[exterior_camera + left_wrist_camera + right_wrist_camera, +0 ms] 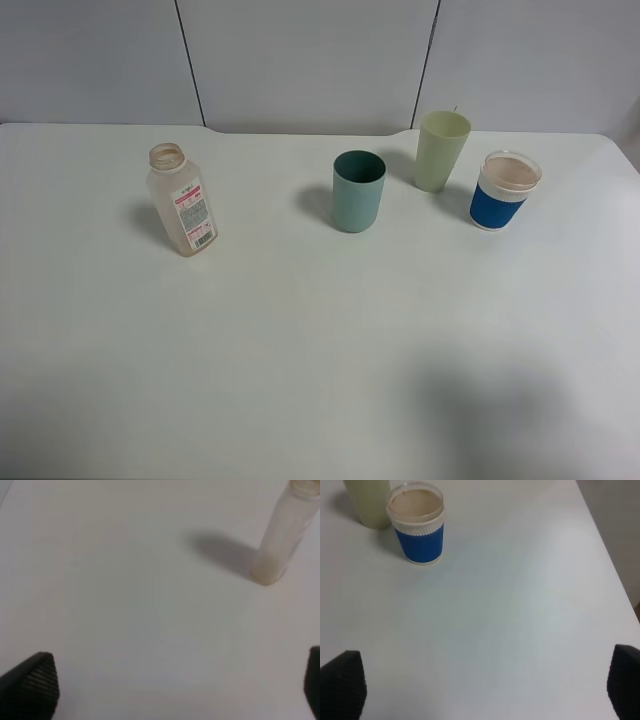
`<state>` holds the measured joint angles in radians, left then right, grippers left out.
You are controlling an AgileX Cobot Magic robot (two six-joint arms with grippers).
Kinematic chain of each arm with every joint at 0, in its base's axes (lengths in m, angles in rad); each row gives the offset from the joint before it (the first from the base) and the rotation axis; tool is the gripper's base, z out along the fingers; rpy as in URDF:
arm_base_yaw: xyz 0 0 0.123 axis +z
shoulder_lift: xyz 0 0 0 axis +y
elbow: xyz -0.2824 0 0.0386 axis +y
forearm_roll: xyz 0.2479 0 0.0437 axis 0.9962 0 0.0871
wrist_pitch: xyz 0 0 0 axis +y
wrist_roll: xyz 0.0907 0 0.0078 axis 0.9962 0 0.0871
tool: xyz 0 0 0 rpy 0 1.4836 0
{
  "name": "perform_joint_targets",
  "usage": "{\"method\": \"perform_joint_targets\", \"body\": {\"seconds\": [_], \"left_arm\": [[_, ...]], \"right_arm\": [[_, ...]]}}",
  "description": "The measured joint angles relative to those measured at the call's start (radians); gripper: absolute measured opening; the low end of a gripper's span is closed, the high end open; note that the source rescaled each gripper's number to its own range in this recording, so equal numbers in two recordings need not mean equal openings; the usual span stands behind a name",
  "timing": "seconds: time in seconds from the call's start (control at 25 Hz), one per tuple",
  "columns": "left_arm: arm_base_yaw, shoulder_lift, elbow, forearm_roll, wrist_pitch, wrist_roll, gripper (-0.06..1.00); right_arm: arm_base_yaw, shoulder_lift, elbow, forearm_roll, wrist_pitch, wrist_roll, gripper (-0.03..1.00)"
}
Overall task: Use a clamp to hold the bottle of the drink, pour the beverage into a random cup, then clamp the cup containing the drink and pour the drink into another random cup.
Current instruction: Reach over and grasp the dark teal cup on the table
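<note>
Four items standing on bench (300, 350): bottle (181, 213), teal cup (358, 191), yellow-green cup (442, 150), blue-banded cup (505, 190). Left hand (172, 685) released near bottle; right hand (484, 682) released near blue-banded cup.

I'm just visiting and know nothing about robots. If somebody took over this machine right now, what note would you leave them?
Left gripper: open, empty; translucent square-sided plastic bottle ahead of it.
Right gripper: open, empty; short blue-banded cup ahead.
On the white table: bottle uncapped at left, matte teal-green tumbler mid-table, blue-banded cup far right beside a pale yellow-green cup.
Done: nothing shows as poured; cannot tell for sure.
Left: probably both pours, bottle to tumbler, tumbler to blue-banded cup.
</note>
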<state>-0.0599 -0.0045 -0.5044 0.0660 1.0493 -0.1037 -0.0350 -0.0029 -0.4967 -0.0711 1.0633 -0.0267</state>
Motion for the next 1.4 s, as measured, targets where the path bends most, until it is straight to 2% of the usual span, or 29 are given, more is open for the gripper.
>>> {"method": "perform_joint_targets", "body": {"seconds": [0.44, 0.56, 0.8, 1.08, 1.16, 1.4], "left_arm": [[0.0, 0.0, 0.0, 0.0, 0.0, 0.0, 1.0], [0.0, 0.0, 0.0, 0.0, 0.0, 0.0, 1.0], [0.0, 0.0, 0.0, 0.0, 0.0, 0.0, 1.0], [0.0, 0.0, 0.0, 0.0, 0.0, 0.0, 1.0], [0.0, 0.0, 0.0, 0.0, 0.0, 0.0, 1.0], [0.0, 0.0, 0.0, 0.0, 0.0, 0.0, 1.0]], "right_arm": [[0.0, 0.002, 0.0, 0.003, -0.001, 0.0, 0.88], [0.0, 0.064, -0.014, 0.002, -0.019, 0.0, 0.88], [0.0, 0.327, -0.1, 0.012, -0.239, 0.0, 0.88], [0.006, 0.635, -0.182, 0.012, -0.442, -0.014, 0.88], [0.039, 0.704, -0.182, 0.012, -0.512, -0.02, 0.88], [0.228, 0.888, -0.183, -0.008, -0.709, -0.018, 0.88]]}}
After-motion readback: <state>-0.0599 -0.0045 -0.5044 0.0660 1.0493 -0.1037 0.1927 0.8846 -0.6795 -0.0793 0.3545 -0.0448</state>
